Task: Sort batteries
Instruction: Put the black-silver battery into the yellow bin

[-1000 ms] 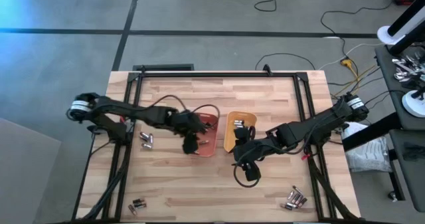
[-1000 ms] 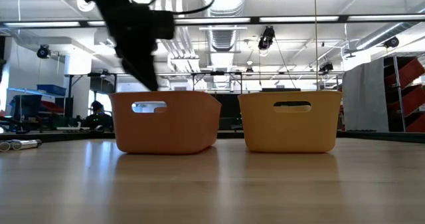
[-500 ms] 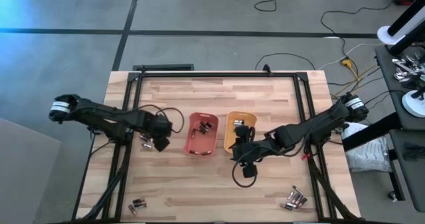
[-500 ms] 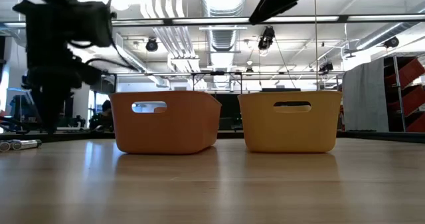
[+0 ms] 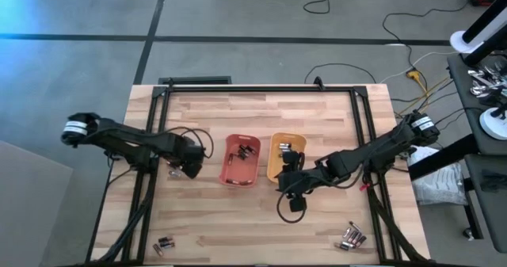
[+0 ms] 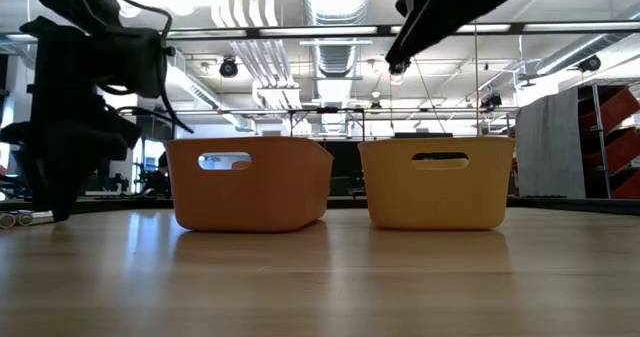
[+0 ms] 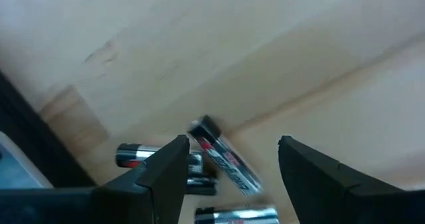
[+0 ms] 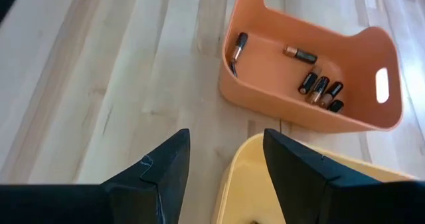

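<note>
A few batteries (image 5: 173, 169) lie on the wood at the table's left; the left wrist view shows a silver-and-black one (image 7: 224, 157) with others (image 7: 131, 155) beside it. My left gripper (image 5: 188, 166) (image 7: 232, 145) hangs open just above them, a finger on either side of that battery, touching nothing. The orange tray (image 5: 240, 160) (image 8: 312, 71) holds several dark batteries (image 8: 319, 88). The yellow tray (image 5: 283, 156) stands right of it. My right gripper (image 5: 287, 174) (image 8: 222, 143) is open and empty above the yellow tray's near end.
More batteries lie near the table's front left (image 5: 162, 243) and front right (image 5: 352, 237). A black frame (image 5: 261, 87) runs along the table's far edge and sides. Bare wood lies in front of both trays (image 6: 330, 277).
My left gripper has left the orange tray's near end, gone toward the table's left edge and come down over the batteries lying there. My right arm has come lower over the yellow tray.
</note>
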Available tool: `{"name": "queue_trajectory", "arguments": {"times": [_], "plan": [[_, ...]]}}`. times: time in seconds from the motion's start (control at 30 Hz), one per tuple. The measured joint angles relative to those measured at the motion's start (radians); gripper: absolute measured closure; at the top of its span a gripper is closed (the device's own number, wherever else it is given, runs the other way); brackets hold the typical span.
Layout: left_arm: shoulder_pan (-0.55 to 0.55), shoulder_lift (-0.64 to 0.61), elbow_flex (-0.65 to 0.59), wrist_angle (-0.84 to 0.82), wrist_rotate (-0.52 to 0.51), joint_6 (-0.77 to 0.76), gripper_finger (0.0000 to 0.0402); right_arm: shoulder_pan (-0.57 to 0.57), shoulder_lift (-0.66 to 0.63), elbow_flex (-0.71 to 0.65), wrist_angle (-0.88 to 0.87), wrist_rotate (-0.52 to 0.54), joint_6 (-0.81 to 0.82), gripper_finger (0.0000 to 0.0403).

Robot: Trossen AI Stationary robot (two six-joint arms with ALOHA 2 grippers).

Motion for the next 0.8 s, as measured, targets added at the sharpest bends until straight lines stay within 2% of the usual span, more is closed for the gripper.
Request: {"name": "queue_trajectory", "arguments": {"times": [0.33,0.67,0.8], "plan": [[0.002,0.08,0.017,0.039,-0.014,-0.003,0.0193,0.0,0.0,-0.041,0.001,-0.002,0.028,0.023],[-0.002,0.145,0.075,0.064,0.048,0.043,0.0195,0.001,0.0,-0.065,0.002,-0.002,0.045,0.0236],[-0.001,0.191,0.097,0.101,0.099,0.075,0.0215,0.001,0.0,-0.071,-0.003,-0.002,0.048,0.0229]]}}
